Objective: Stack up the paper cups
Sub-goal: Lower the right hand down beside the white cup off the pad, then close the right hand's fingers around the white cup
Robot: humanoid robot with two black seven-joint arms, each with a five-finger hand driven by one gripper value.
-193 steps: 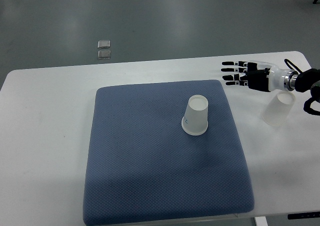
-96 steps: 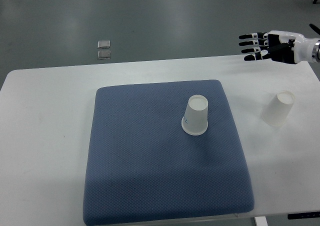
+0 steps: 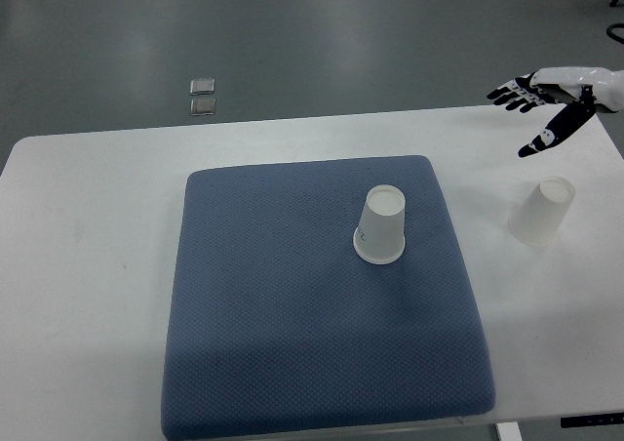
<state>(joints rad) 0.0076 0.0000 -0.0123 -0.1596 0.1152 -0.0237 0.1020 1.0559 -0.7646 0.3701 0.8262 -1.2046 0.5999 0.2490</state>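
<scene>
Two white paper cups stand upside down. One cup (image 3: 381, 226) sits on the blue mat (image 3: 292, 343), right of its middle. The second cup (image 3: 542, 211) stands on the bare white table (image 3: 88, 265) to the right of the mat. My right hand (image 3: 535, 107) hovers above and behind that second cup, near the table's far right corner. Its fingers are spread, the thumb points down toward the cup, and it holds nothing. The left arm does not show.
Two small square plates (image 3: 203, 96) lie on the grey floor beyond the table's far edge. The mat's front edge reaches close to the table's near edge.
My right hand rose from beside the right cup and drew back to the right. It has turned so the thumb now hangs downward. Both cups stayed put.
</scene>
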